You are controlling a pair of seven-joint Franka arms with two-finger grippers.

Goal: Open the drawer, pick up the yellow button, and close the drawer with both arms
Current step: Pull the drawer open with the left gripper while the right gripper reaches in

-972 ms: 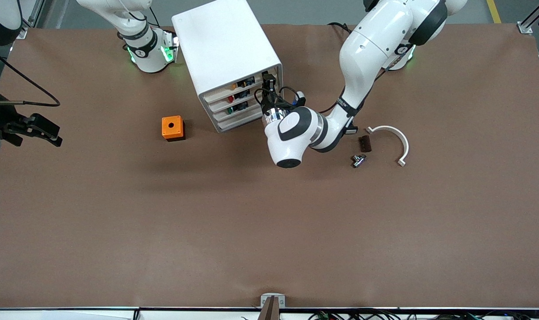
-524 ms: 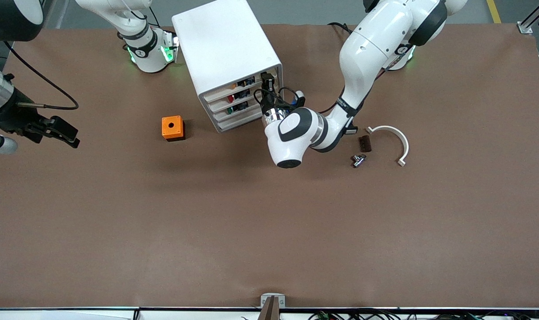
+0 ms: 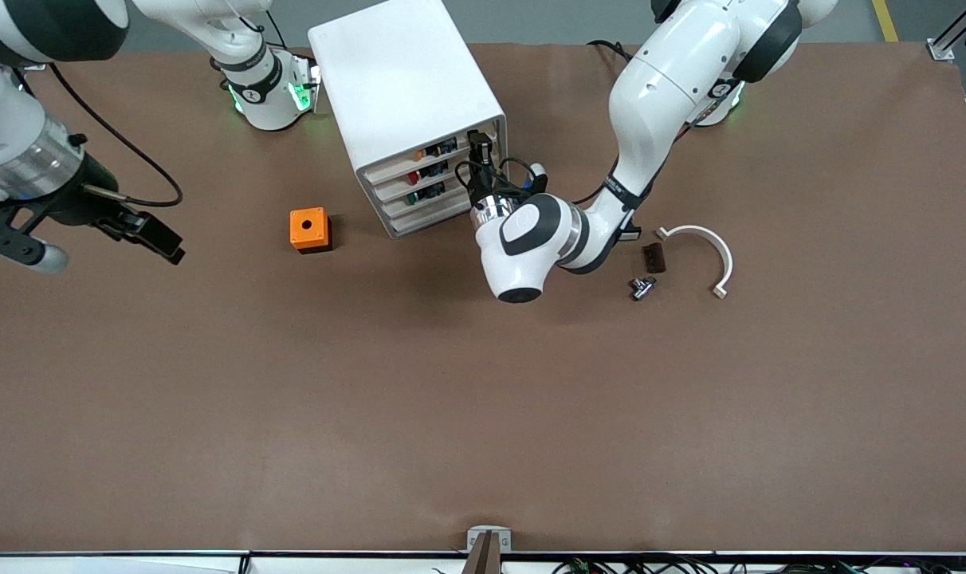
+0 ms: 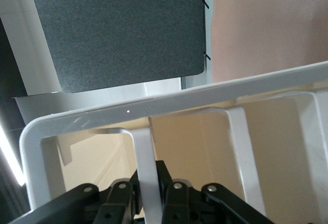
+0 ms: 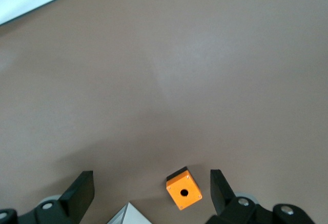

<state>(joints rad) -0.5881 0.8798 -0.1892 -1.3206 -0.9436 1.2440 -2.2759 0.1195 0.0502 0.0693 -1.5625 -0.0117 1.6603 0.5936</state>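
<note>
Two arms, only the left one at the cabinet point(image 3: 407, 96).
Left gripper point(image 3: 481, 156) sat clamped on the top drawer point(image 3: 431, 151) front; button point(image 3: 419, 155) inside. Right gripper point(image 3: 152, 235) hung apart over table point(image 3: 451, 399). Pull should run straight out.

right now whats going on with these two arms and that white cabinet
The left gripper is at the front of the white cabinet, at the top drawer, which looks barely open if at all. In its wrist view its fingers are closed on a white bar of the drawer front. The right gripper, open and empty, is over bare table toward the right arm's end, with the orange cube between it and the cabinet.
</note>
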